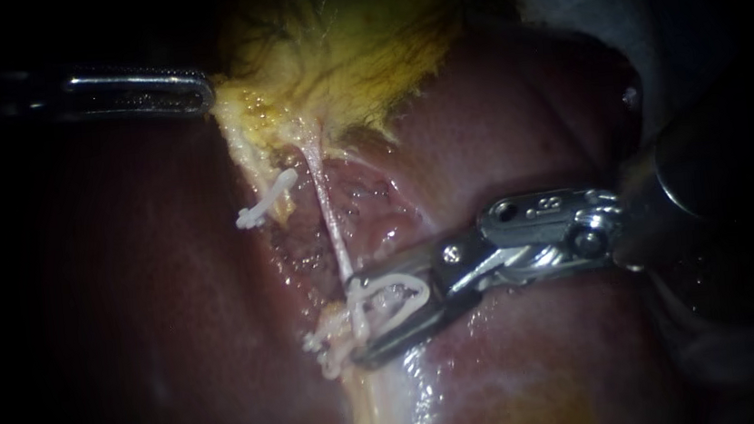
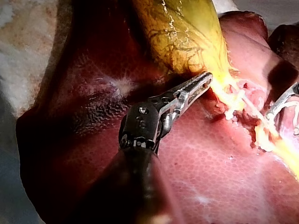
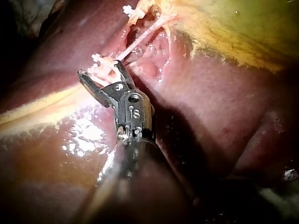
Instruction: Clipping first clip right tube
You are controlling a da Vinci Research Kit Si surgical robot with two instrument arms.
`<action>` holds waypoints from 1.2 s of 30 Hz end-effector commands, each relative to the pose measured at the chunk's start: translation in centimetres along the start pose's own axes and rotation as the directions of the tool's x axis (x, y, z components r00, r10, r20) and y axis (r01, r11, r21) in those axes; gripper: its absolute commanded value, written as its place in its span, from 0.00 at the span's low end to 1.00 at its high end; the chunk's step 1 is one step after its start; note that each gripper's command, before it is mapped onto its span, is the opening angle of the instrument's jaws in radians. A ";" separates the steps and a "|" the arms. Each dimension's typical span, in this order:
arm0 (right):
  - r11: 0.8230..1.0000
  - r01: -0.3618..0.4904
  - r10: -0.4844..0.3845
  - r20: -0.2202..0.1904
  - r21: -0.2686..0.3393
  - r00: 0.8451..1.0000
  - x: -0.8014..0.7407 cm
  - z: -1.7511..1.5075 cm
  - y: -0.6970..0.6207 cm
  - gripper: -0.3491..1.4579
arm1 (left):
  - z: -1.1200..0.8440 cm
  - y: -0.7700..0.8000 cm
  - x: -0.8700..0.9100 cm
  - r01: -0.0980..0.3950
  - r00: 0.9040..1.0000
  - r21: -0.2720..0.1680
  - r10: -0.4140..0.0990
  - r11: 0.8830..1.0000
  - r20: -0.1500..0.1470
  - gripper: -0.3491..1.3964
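Looks to be mid-step: clip positioned, not yet squeezed home. Holds a white clip point(image 1: 398, 292) in the right tool point(image 1: 357, 318), jaws standing apart and bearing on the clip from both sides, legs spread. Appears to straddle the right tube point(image 1: 330, 216) low down on that pale strand, stretched taut from the gallbladder point(image 1: 344, 42) across the liver point(image 1: 524, 117). Cannot confirm, even from the right wrist view, that the clip's mouth takes in the whole strand. Calls next, on this reading, for checking both clip legs past the far side of the tube, then closing squarely with no sideways drag. Rests the left tool point(image 1: 202, 90) against the gallbladder's yellow edge; cannot tell whether gripping tissue there or merely touching. Leaves little room at the work itself, with another clip point(image 1: 265, 203) higher up on the strand just beside the right tube, and pale ragged tissue point(image 1: 325, 349) touching the tip of the lower jaw. Risks catching that tissue, or the liver bed beneath, in the closure. Offers open room only back along the right shaft, over bare liver, well apart from the left tool.
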 end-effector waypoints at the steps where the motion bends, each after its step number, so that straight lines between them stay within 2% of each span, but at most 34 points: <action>1: 1.000 0.001 -0.001 0.001 0.001 1.000 -0.01 -0.01 0.01 0.49 | 0.00 0.00 0.00 0.000 1.000 0.001 0.000 1.000 0.000 0.00; 12: 1.000 -0.001 0.001 -0.016 0.010 1.000 -0.07 -0.04 0.20 0.49 | 0.00 0.00 0.00 0.000 1.000 0.001 0.000 1.000 0.000 0.00; 22: 0.999 -0.034 0.034 -0.022 0.008 0.999 -0.18 0.05 0.49 0.49 | 0.00 0.00 0.00 0.000 1.000 0.001 0.000 1.000 0.000 0.00; 27: 0.999 -0.053 0.053 -0.036 0.012 0.998 -0.23 0.14 0.59 0.49 | 0.00 0.00 0.00 0.000 1.000 0.001 0.000 1.000 0.000 0.00; 31: 0.996 -0.079 0.082 -0.080 0.036 0.993 -0.23 0.23 0.61 0.49 | 0.00 0.00 0.00 0.000 1.000 0.001 0.000 1.000 0.000 0.00; 36: 0.987 -0.111 0.127 -0.138 0.115 0.982 -0.18 0.33 0.61 0.50 | 0.00 0.00 0.00 0.000 1.000 0.001 0.000 1.000 0.000 0.00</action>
